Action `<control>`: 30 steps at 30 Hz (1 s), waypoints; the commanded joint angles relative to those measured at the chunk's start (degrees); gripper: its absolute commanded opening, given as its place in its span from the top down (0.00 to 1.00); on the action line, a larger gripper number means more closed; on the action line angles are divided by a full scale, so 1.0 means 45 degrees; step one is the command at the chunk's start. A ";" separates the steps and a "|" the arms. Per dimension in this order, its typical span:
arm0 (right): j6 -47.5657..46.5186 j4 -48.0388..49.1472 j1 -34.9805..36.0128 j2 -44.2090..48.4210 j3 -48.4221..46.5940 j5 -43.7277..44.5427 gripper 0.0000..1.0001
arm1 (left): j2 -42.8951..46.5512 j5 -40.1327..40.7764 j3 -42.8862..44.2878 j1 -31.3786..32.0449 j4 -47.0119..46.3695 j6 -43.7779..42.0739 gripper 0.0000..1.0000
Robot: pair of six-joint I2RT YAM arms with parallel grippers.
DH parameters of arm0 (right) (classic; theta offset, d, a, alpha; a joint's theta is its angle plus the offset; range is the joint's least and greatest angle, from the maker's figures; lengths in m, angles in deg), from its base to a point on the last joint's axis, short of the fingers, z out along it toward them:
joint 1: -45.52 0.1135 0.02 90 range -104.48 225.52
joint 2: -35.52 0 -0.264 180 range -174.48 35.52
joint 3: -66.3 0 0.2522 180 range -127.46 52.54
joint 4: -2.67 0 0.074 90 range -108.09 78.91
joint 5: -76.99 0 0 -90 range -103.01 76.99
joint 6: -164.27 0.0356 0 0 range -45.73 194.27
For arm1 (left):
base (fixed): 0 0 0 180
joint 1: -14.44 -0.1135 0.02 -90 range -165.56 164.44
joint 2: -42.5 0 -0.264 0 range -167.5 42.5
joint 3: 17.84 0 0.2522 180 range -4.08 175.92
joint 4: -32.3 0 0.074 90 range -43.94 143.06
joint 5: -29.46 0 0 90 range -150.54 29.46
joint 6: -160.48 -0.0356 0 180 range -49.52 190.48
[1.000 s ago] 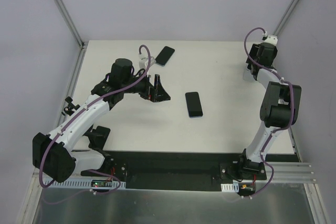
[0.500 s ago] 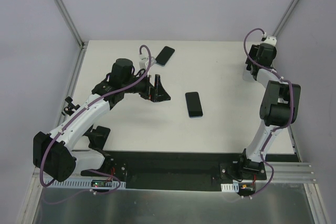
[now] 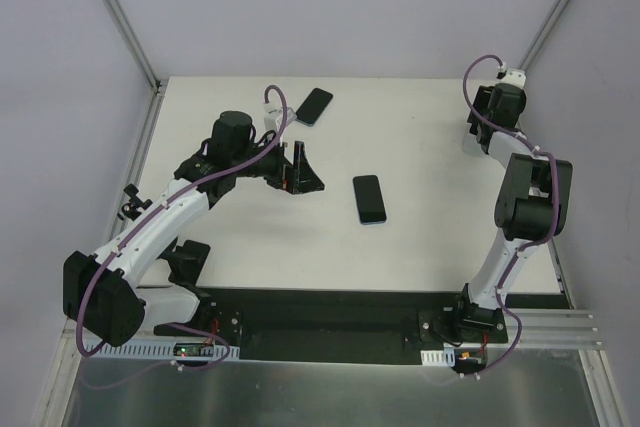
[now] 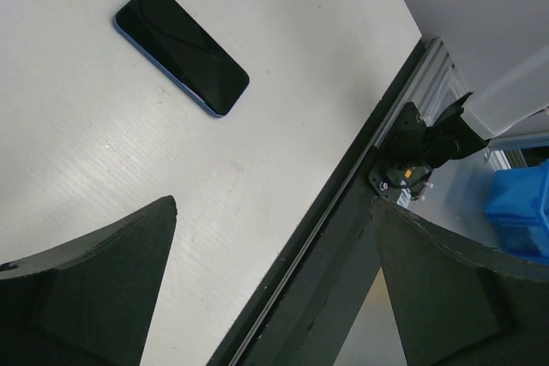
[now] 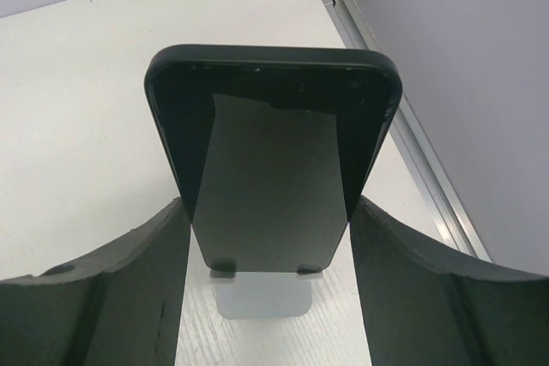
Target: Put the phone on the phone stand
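Note:
In the right wrist view a black phone (image 5: 270, 160) leans on a small white phone stand (image 5: 262, 297), its bottom edge on the stand's two lips. My right gripper (image 5: 270, 203) flanks the phone, and its fingers (image 5: 129, 280) touch both side edges. In the top view the right gripper (image 3: 478, 132) is at the table's far right edge, and the arm hides the stand and phone. My left gripper (image 3: 298, 169) is open and empty, left of the table's centre.
A blue-edged phone (image 3: 369, 198) lies flat at mid-table and also shows in the left wrist view (image 4: 182, 49). Another dark phone (image 3: 314, 105) lies at the back. A metal rail (image 5: 429, 169) runs along the right table edge beside the stand.
The right wrist has barely moved. The left arm and both loose phones have not moved.

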 commanded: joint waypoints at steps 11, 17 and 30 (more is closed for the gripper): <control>0.0107 -0.0454 0.0134 0.1262 -0.0341 0.0623 0.03 | 0.0304 0.0200 0.0171 -0.0098 -0.0375 -0.0354 0.06; 0.0654 -0.2035 0.0192 0.2959 -0.0283 0.0817 0.04 | 0.0519 0.0825 0.0053 -0.0098 -0.0394 -0.0881 0.05; 0.5557 -0.2450 0.5928 0.7669 0.4480 0.1559 0.04 | 0.0520 0.3894 -0.0278 -0.0545 0.0073 0.0596 0.06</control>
